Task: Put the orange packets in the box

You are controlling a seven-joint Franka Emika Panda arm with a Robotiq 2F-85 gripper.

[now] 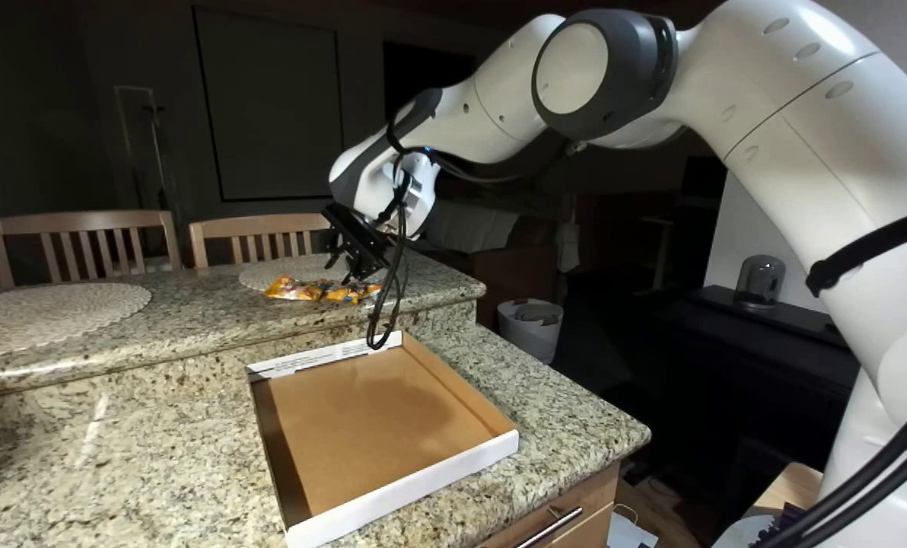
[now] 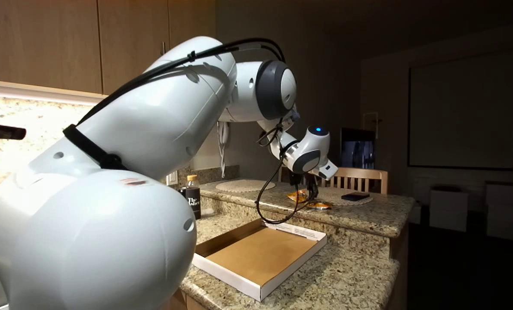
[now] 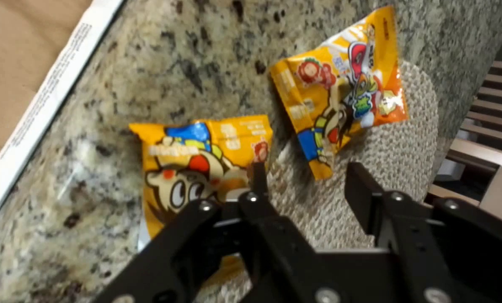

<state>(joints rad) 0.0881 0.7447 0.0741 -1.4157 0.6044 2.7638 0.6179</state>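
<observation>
I have the gripper (image 3: 308, 189) angled down over the raised counter (image 1: 195, 312), its fingers (image 3: 360, 191) a moderate gap apart, with the weave of a round mat (image 3: 318, 223) showing between them. In the wrist view, one orange packet (image 3: 200, 164) lies just left of that gap, its right edge passing behind the finger on that side; whether finger and wrapper touch, I can't tell from here. Another orange packet (image 3: 343, 92) lies just beyond the fingertips and slightly right, its near corner showing in the gap, partly on the mat's edge and partly on granite. The two lie near each other but apart. In both exterior views I see them under and just beside the fingertips, while the box (image 1: 377, 426) sits nearer, on the lower counter (image 1: 157, 449), well apart from them. In an exterior view a dark flat object (image 2: 355, 196) rests on the mat to the packets' right. In an exterior view, a second mat (image 1: 42, 312) lies to the left, and wooden chairs (image 1: 81, 221) stand along the far side.
</observation>
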